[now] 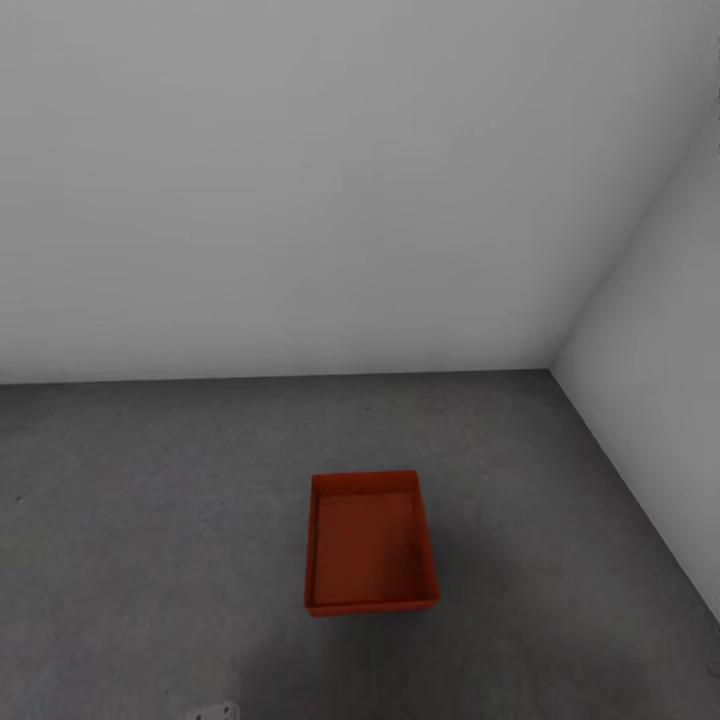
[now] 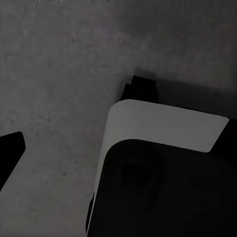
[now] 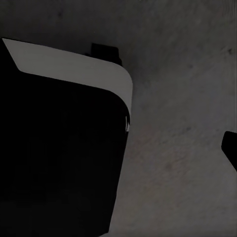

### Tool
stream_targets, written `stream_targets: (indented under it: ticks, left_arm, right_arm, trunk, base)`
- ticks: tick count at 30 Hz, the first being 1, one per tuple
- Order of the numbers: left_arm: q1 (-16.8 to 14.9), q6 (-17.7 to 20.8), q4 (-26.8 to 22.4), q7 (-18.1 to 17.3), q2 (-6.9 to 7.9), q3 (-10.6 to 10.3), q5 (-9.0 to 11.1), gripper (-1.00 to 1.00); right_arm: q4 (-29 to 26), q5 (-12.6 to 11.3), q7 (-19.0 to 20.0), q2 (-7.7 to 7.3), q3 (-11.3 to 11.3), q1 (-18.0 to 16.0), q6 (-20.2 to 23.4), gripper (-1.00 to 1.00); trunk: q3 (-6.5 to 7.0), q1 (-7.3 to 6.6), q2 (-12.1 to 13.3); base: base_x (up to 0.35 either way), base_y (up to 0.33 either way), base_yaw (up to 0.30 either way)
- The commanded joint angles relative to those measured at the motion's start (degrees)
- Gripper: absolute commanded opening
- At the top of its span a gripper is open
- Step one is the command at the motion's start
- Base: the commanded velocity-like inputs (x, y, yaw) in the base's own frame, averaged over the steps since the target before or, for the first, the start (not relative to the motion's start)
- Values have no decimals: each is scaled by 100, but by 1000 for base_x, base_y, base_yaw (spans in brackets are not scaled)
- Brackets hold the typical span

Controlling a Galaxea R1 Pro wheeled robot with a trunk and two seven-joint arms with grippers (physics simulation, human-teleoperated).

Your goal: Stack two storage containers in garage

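Note:
One red-orange storage container (image 1: 370, 540) sits open and empty on the garage's grey speckled floor (image 1: 150, 500), a little right of centre in the head view, its long side running away from me. In the left wrist view one dark fingertip (image 2: 10, 148) of my left gripper shows at the frame's edge over bare concrete. A dark fingertip (image 3: 230, 147) of my right gripper shows likewise in the right wrist view. Nothing lies between the fingers of either gripper.
Plain white walls (image 1: 300, 200) meet in a corner at the right (image 1: 553, 368) behind the container. My own white-and-black base (image 2: 163, 128) (image 3: 74, 69) shows under both wrists. A small white part (image 1: 218, 712) pokes in at the head view's lower edge.

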Motion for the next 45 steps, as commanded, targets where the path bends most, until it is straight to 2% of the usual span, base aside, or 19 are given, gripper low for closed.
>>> stream_targets:
  ticks: [1,17,23,27,35,45]
  left_arm:
    - [-4,16,-1,13,-3,19,29,100]
    - [161,8,-3,4,0,19,-19,100]
    - [191,10,-1,-3,-5,19,-22,100]
    - [300,-3,-1,-154,-1,19,-32,100]
    - [482,-345,-1,-392,6,19,-19,100]
    - [506,-410,-6,-402,7,15,-14,100]
  right_arm:
    - [18,-59,-5,5,49,-5,-31,100]
    - [15,-47,34,8,53,75,-86,100]
    - [12,-11,40,13,53,197,-309,100]
    - [11,-8,44,14,53,232,-366,100]
    - [11,-10,49,9,53,279,-388,100]
    - [9,-2,46,20,53,302,-391,100]
  trunk:
    - [5,0,-2]
    - [149,0,-2]
    - [203,0,-2]
    - [239,0,-2]
    - [311,0,-2]
    - [401,0,-2]
  base:
    - [-6,1,0]
    - [-1,0,0]
    - [0,0,0]
    - [0,0,0]
    - [0,0,0]
    - [0,0,0]
